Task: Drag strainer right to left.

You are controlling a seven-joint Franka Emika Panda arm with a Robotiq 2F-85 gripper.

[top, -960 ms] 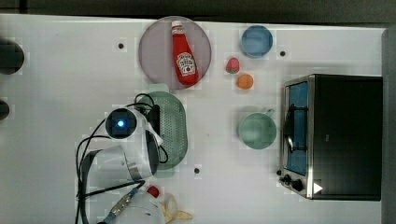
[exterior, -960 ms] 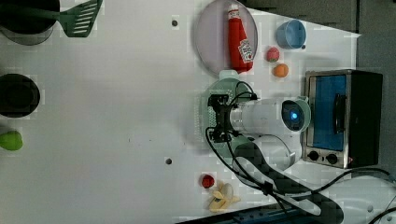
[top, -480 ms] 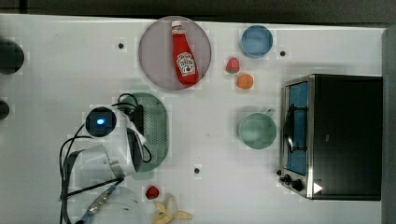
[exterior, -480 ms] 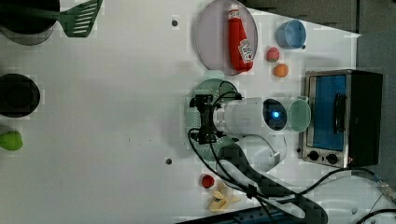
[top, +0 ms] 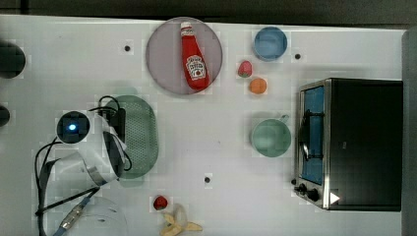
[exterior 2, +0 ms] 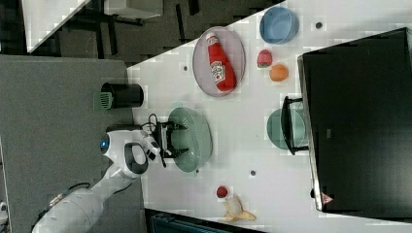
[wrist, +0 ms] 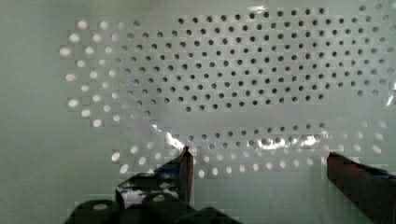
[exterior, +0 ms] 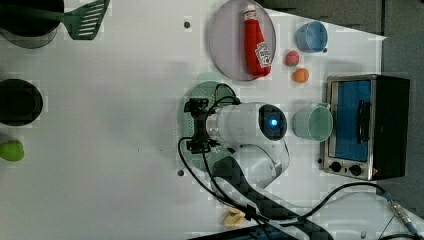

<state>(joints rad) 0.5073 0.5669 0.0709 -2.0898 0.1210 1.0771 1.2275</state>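
Strainer (top: 140,135) half hidden under the arm, on the table (top: 206,147) toward the top view's left.
Wrist view shows the perforated base and the gripper (wrist: 259,163) spread wide inside the bowl, holding nothing; the top view hides those fingers behind the arm's wrist.

White label on the ketchup bottle (top: 193,58), lettering too small to read. White triangle sign at a front corner of the toaster oven (top: 361,142). Nothing else legible.
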